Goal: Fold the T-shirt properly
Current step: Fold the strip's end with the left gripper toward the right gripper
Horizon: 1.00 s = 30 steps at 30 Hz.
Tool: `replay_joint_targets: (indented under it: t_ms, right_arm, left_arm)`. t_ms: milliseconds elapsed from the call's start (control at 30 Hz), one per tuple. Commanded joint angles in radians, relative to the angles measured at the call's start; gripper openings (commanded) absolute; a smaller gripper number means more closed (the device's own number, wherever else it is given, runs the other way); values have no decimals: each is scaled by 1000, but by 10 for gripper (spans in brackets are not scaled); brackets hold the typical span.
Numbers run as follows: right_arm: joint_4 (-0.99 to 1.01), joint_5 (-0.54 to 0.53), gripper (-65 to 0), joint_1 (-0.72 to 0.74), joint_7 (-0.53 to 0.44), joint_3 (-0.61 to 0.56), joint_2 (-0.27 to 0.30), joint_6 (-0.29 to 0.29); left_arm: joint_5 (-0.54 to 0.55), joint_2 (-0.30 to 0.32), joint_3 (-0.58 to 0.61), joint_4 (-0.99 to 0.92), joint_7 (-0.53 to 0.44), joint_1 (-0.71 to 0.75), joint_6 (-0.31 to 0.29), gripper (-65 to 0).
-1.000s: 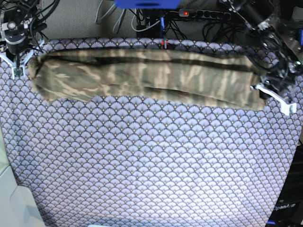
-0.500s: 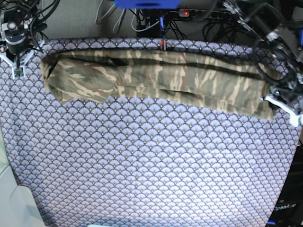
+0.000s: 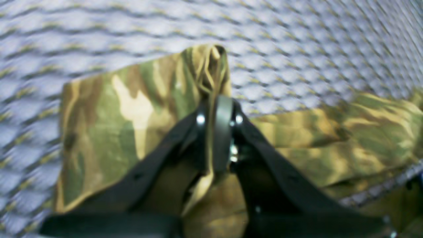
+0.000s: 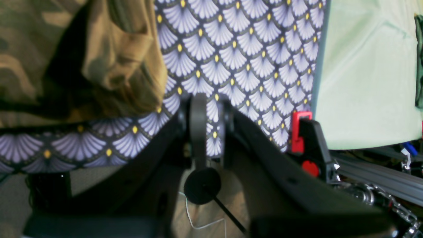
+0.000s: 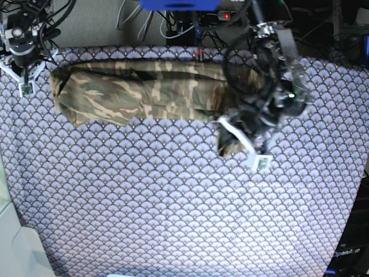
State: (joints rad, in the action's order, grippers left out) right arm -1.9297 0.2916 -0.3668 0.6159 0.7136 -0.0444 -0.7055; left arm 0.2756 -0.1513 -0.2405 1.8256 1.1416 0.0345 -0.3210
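The camouflage T-shirt (image 5: pixel 144 92) lies as a long folded strip along the far side of the table. My left gripper (image 5: pixel 237 138) is shut on the shirt's right end and holds it lifted over the cloth, left of where the strip used to end. In the left wrist view the gripper (image 3: pixel 216 132) pinches a bunched fold of the shirt (image 3: pixel 132 125). My right gripper (image 5: pixel 24 81) hovers at the far left corner, beside the shirt's left end (image 4: pixel 66 49). Its jaws (image 4: pixel 211 132) stand almost together with nothing between them.
The purple-grey fan-scale tablecloth (image 5: pixel 173 202) covers the whole table. Cables and a power strip (image 5: pixel 248 16) lie behind the far edge. A pale green surface (image 4: pixel 363 66) borders the table's left side, with a red clamp (image 4: pixel 299 132) at the edge.
My left gripper has swung left and toward the front, carrying the shirt's right end with it, so the strip is now shorter on the right. The right arm has stayed put.
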Motion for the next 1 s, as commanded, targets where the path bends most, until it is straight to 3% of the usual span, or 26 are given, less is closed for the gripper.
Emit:
replay_joint_targets:
  t_ms: [0, 100, 300, 433, 600, 767, 867, 967]
  right_arm:
    - [-9, -2, -601, -1, -17, 7, 10, 7]
    - [3, -1, -601, -1, -18, 8, 13, 7]
    - [13, -1, -601, 1, -15, 5, 13, 7]
    - [13, -1, -601, 1, -14, 8, 11, 7]
    - [13, -1, -601, 1, -14, 5, 11, 7]
    - [13, -1, -601, 1, -12, 4, 11, 7]
    - [13, -1, -601, 1, -12, 4, 10, 7]
    - [13, -1, -601, 1, -12, 4, 8, 7]
  left_arm:
    - [23, -6, 46, 10, -48, -6, 15, -650]
    - [38, -6, 175, -45, -119, 17, 84, -650]
    - [175, -6, 333, -155, -209, 17, 191, -650]
    - [204, -6, 402, -211, -249, 17, 217, -650]
    - [255, -6, 448, -162, -237, 23, 217, -650]
    - [379, 23, 422, -28, -137, 29, 224, -650]
    - [417, 46, 410, -22, -125, 25, 294, -650]
    - [442, 86, 432, -22, -124, 29, 303, -650]
